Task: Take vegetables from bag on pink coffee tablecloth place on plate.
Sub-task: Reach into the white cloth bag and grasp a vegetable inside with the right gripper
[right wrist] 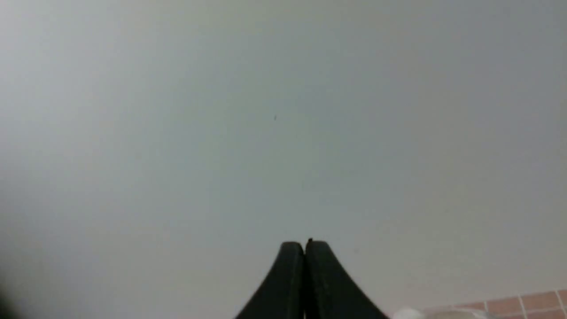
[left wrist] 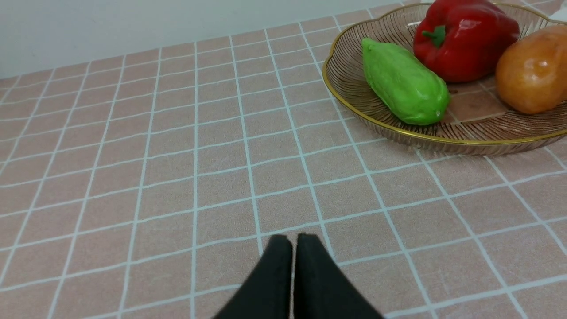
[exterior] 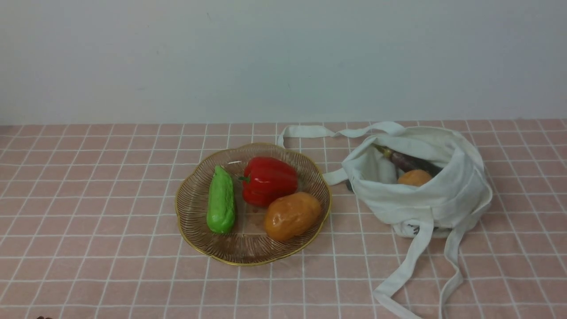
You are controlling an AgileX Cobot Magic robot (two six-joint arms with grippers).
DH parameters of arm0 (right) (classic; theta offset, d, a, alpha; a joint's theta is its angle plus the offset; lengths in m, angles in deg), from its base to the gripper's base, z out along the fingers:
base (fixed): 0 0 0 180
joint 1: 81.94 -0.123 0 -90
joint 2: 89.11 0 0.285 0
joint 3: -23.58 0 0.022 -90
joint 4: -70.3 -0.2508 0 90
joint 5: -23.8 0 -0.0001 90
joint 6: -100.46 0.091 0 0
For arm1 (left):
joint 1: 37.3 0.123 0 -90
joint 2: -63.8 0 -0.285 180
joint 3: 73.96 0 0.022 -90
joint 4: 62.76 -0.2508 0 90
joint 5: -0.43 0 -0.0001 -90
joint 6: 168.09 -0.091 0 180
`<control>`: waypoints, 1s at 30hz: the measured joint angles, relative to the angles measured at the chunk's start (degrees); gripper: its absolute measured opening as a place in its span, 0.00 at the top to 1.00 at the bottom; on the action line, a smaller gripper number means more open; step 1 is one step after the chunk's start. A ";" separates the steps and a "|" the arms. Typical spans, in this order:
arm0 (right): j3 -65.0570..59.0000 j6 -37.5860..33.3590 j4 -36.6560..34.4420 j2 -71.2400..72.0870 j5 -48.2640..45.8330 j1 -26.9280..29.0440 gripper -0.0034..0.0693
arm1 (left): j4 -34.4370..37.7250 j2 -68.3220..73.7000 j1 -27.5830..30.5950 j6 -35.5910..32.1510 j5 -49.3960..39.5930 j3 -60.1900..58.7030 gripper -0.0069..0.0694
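Eggplant and orange vegetable lie in open-mouthed bag, reachable; left fingers, right fingers pressed together, empty.

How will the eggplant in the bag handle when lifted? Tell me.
The eggplant looks glossy, so it is probably slippery to grip. It is long and slim, so a grip near one end may let it tilt. The soft bag folds around it and may drag along.

One plate carries one green gourd, one red pepper and one tan potato, three together; one bag shows one purple eggplant and one small orange vegetable.
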 joint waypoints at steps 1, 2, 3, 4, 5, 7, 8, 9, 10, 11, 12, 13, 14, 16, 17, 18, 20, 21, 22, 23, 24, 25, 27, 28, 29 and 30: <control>3.35 -0.69 1.44 -3.74 -4.60 0.00 0.97 | 0.00 0.00 0.00 0.00 0.00 0.00 0.92; 8.08 -1.31 3.38 -9.64 -9.31 0.00 0.97 | 0.00 0.00 0.00 0.00 0.00 0.00 0.92; 11.09 -1.47 4.34 -13.61 -13.94 0.00 0.97 | 0.00 0.00 0.00 0.00 0.00 0.00 0.92; 14.67 -1.59 5.16 -18.62 -18.33 0.00 0.97 | 0.00 0.00 0.00 0.00 0.00 0.00 0.92; 18.05 -1.96 5.28 -23.53 -22.35 0.00 0.97 | 0.00 0.00 0.00 0.00 0.00 0.00 0.92; 21.17 -2.66 5.05 -28.26 -25.86 -0.07 0.97 | 0.00 0.00 0.00 0.00 0.00 0.00 0.92; 25.62 -4.89 3.80 -36.12 -30.13 -0.21 0.97 | 0.00 0.00 0.00 0.00 0.00 0.00 0.92; 27.56 -5.83 3.22 -38.59 -31.65 -0.21 0.97 | 0.00 0.00 0.00 0.00 0.00 0.00 0.92; 28.47 -6.47 2.85 -40.17 -32.33 -0.29 0.97 | 0.00 0.00 0.00 0.00 0.00 0.00 0.92; 30.63 -8.11 2.10 -43.94 -33.78 -0.51 0.97 | 0.00 0.00 0.00 0.00 0.00 0.00 0.92; 33.38 -9.82 1.60 -48.79 -35.46 -0.89 0.97 | 0.00 0.00 0.00 0.00 0.00 0.00 0.92; 35.05 -10.56 1.60 -51.95 -36.35 -1.39 0.97 | 0.00 0.00 0.00 0.00 0.00 0.00 0.92; 36.87 -11.08 1.92 -55.58 -37.08 -1.97 0.97 | 0.00 0.00 0.00 0.00 0.00 0.00 0.92; 39.32 -11.81 3.08 -60.87 -37.28 -3.52 0.97 | 0.00 0.00 0.00 0.00 0.00 0.00 0.92; 40.68 -12.09 4.20 -63.86 -37.28 -4.63 0.97 | 0.00 0.00 0.00 0.00 0.00 0.00 0.92; 41.81 -12.15 5.35 -66.32 -37.06 -5.65 0.97 | 0.00 0.00 0.00 0.00 0.00 0.00 0.92; 44.13 -12.29 8.02 -71.39 -36.61 -7.83 0.97 | 0.00 0.00 0.00 0.00 0.00 0.00 0.92; 46.04 -12.29 10.31 -75.26 -36.26 -9.53 0.96 | 0.00 0.00 0.00 0.00 0.00 0.00 0.92; 47.79 -12.29 12.30 -78.48 -35.93 -10.90 0.96 | 0.00 0.00 0.00 0.00 0.00 0.00 0.92; 49.31 -12.22 13.92 -81.66 -35.52 -12.17 0.96 | 0.00 0.00 0.00 0.00 0.00 0.00 0.92; 51.82 -11.82 16.39 -84.76 -35.28 -13.30 0.95 | 0.00 0.00 0.00 0.00 0.00 0.00 0.92; 54.09 -11.24 18.52 -87.77 -35.27 -14.23 0.94 | 0.00 0.00 0.00 0.00 0.00 0.00 0.92; 58.94 -9.44 22.97 -93.34 -35.80 -15.46 0.93 | 0.00 0.00 0.00 0.00 0.00 0.00 0.92; 61.44 -8.72 24.38 -95.83 -36.56 -15.77 0.93 | 0.00 0.00 0.00 0.00 0.00 0.00 0.92; 63.91 -8.21 26.24 -98.09 -38.19 -15.91 0.92 | 0.00 0.00 0.00 0.00 0.00 0.00 0.92; 65.78 -7.72 27.03 -99.74 -39.33 -15.91 0.92 | 0.00 0.00 0.00 0.00 0.00 0.00 0.92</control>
